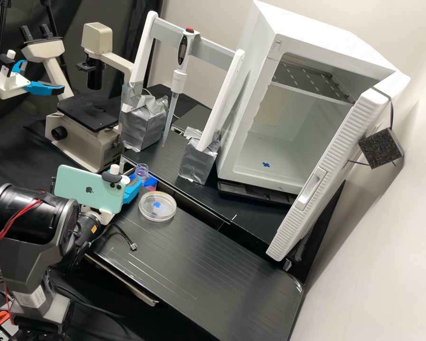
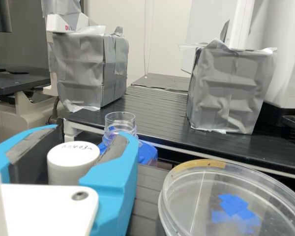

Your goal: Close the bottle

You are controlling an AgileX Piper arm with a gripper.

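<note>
The white cabinet (image 1: 253, 80) is the biggest thing before me, its ribbed door (image 1: 331, 156) swung open and hanging out past the raised shelf (image 1: 168, 163). Below that shelf, the lined black counter (image 1: 199, 265) runs alongside it, with a dark gap between the two edges. Beyond my working end stands the microscope (image 1: 87, 151), well apart from the cabinet. Between them rises a white frame (image 1: 144, 49), its feet set in two silver-wrapped blocks (image 1: 146, 121), with a lane of shelf between the blocks and a pipette (image 1: 178, 80) hanging from the crossbar, tip down. A pale green phone (image 1: 83, 187) is mounted by my wrist (it sticks out wide, so I count its edges too).

My blue fingers (image 1: 132, 191) are clamped on the white cap (image 2: 73, 157), one on either side, its flat top facing up with handwriting on it. Near them the round clear dish (image 1: 168, 208) lies on the counter, blue pieces (image 2: 233, 206) at its middle, its rim apart from my fingers. The bottle (image 2: 120, 120) stands upright just beside the shelf's edge, its clear round mouth uncovered and blue around its lower part, near the cap but apart from it.
</note>
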